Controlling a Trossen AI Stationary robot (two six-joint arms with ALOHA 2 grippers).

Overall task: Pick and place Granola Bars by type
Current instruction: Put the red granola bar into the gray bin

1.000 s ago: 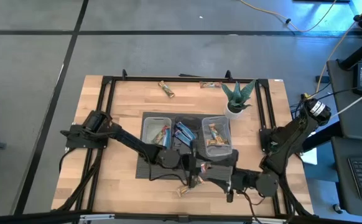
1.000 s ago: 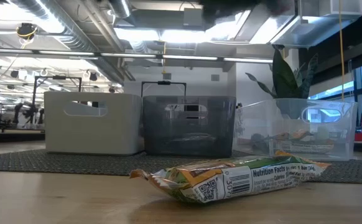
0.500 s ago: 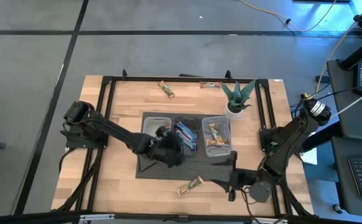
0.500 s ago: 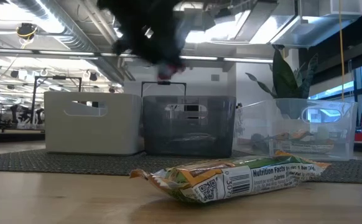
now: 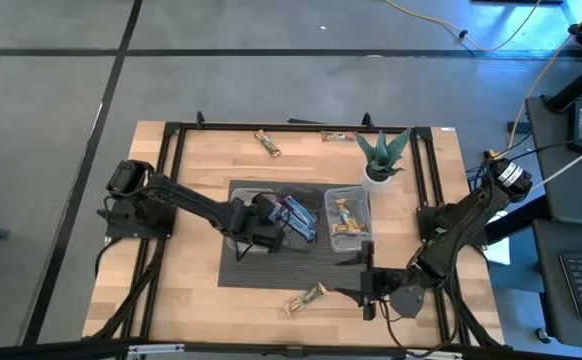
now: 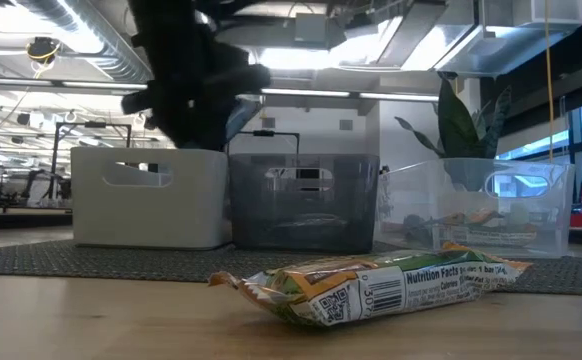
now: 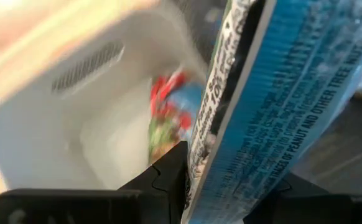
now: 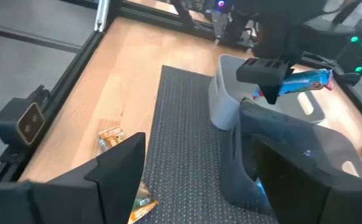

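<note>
My left gripper (image 5: 259,213) hangs over the bins, shut on a shiny blue granola bar (image 7: 274,93), which also shows in the right wrist view as the blue bar (image 8: 306,79). Below it stands the white left bin (image 7: 38,124), with a red, green and blue bar (image 7: 168,115) lying in it. A tan-green granola bar (image 5: 306,298) lies flat on the wood near the front edge, close up in the low view as the same bar (image 6: 371,285). My right gripper (image 5: 366,285) stands open just right of that bar, touching nothing. Two more bars (image 5: 266,143) (image 5: 339,136) lie at the far edge. My left gripper pinches the blue bar near one end (image 7: 212,180) between its two fingers (image 7: 165,174). The fingers slant down from above. The rest of the bar (image 8: 318,78) sticks out sideways, roughly level. It is low, close to the rims of the bins.
Three bins stand in a row on a dark mat (image 5: 271,270): left (image 5: 239,205), middle (image 5: 301,200), right (image 5: 349,218), the last two with bars inside. A spiky potted plant (image 5: 381,155) stands behind the right bin. Black frame rails (image 5: 171,160) edge the table.
My left gripper has gone from the mat's front edge, near the loose bar, toward the far left, and now hangs over the left bin. On the way it rolled at the wrist and tipped downward. The loose bar has stayed put.
</note>
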